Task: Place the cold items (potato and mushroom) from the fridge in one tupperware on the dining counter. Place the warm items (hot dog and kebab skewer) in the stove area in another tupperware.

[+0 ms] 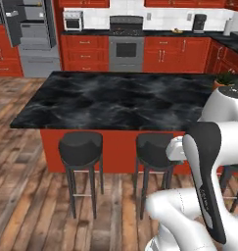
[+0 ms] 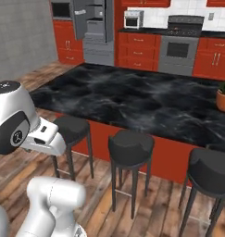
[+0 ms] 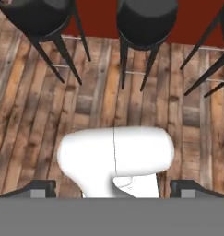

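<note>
My gripper (image 3: 113, 190) is open and holds nothing. It points down at the wooden floor in front of the stools, and its dark fingertips (image 3: 43, 188) stand wide apart. The black dining counter (image 1: 120, 98) (image 2: 146, 99) lies ahead of me. The fridge (image 1: 32, 29) (image 2: 93, 23) stands at the back left with its doors open. The stove (image 1: 126, 41) (image 2: 181, 44) sits against the back wall. The potato, mushroom, hot dog, kebab skewer and tupperware are out of view.
Black stools (image 1: 81, 147) (image 2: 131, 148) (image 3: 145, 20) line the near side of the counter. A potted plant (image 1: 223, 81) (image 2: 223, 97) stands at the counter's right end. Red cabinets (image 1: 86, 51) run along the back wall. Wooden floor (image 1: 22, 186) spreads to the left.
</note>
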